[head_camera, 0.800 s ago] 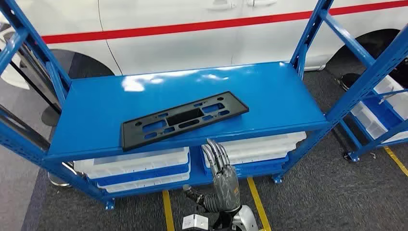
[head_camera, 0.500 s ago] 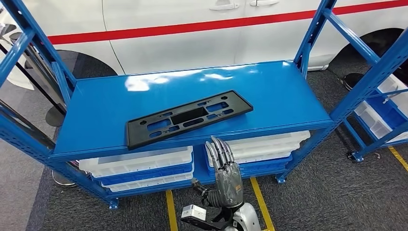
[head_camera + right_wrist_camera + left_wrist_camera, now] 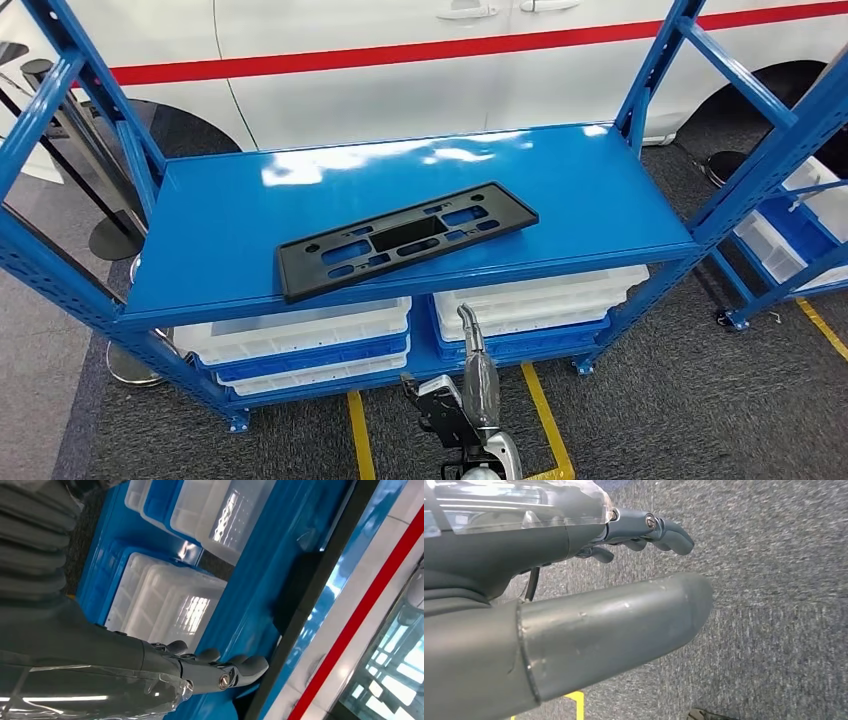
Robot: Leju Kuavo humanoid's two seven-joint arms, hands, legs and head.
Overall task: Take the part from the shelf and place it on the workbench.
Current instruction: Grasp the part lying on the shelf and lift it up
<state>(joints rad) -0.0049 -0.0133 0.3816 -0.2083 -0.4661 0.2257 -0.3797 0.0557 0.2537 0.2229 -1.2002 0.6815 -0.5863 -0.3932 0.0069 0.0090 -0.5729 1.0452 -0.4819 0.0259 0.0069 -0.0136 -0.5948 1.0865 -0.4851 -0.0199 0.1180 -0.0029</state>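
Auto workshop: car (image 3: 400, 60), racking (image 3: 420, 200).

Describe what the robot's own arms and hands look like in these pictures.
The right hand is dark grey metal with slim, segmented fingers, on a silver arm with black cabling beside it. Up close it has a grey ribbed cover and a clear glossy shell. The left hand has the same clear shell, a thick scuffed grey thumb and darker fingers with a silver screw.

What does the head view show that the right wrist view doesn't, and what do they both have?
The head view alone gives the whole black part lying flat near the front edge of the blue shelf, with its cutouts, and the grey carpet with yellow floor lines. The right wrist view alone shows the right hand up close, fingers apart and holding nothing. Both show the part, the shelf, the white trays underneath and the white car with its red stripe.
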